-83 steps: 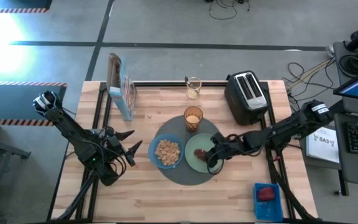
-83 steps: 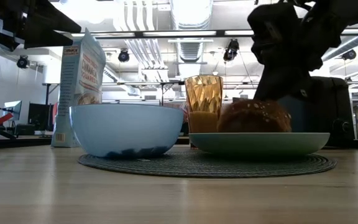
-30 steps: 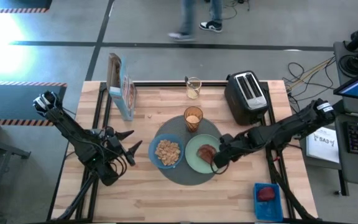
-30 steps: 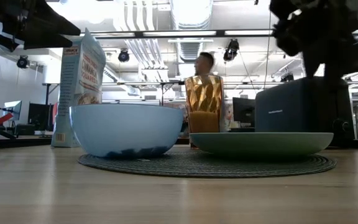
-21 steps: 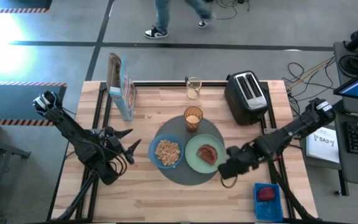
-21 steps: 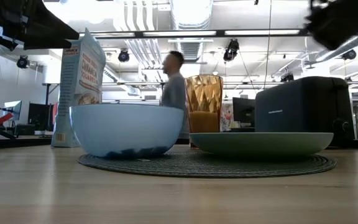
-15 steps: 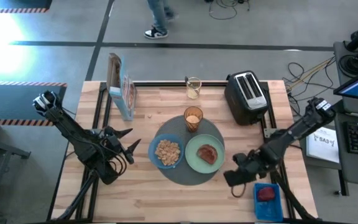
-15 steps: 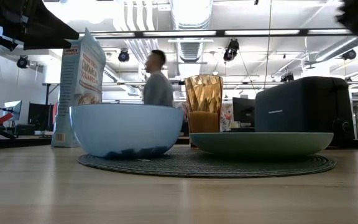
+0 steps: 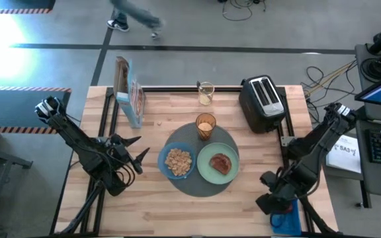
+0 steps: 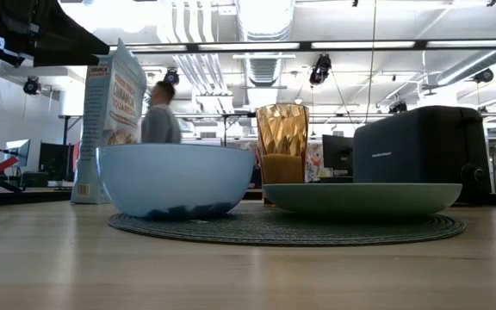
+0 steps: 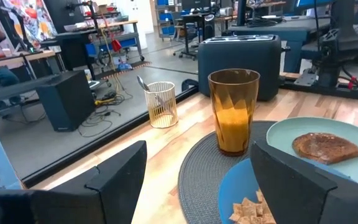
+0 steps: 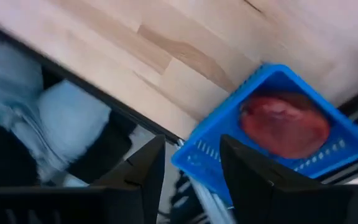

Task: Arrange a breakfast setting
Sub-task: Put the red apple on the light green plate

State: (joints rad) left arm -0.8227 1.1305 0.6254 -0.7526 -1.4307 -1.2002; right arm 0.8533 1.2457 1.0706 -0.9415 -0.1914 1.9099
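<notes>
Right gripper point(image 9: 268, 198), fingers apart and empty, hovers over the blue basket point(image 12: 278, 134) at the table's near right corner, whose reddish item point(image 12: 284, 121) looks soft, perhaps best pinched across its middle.

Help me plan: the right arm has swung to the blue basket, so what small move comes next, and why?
Probably lower the right claw into the blue basket onto the red item: its fingers stand apart just above it, and toast already lies on the pale green plate.
</notes>
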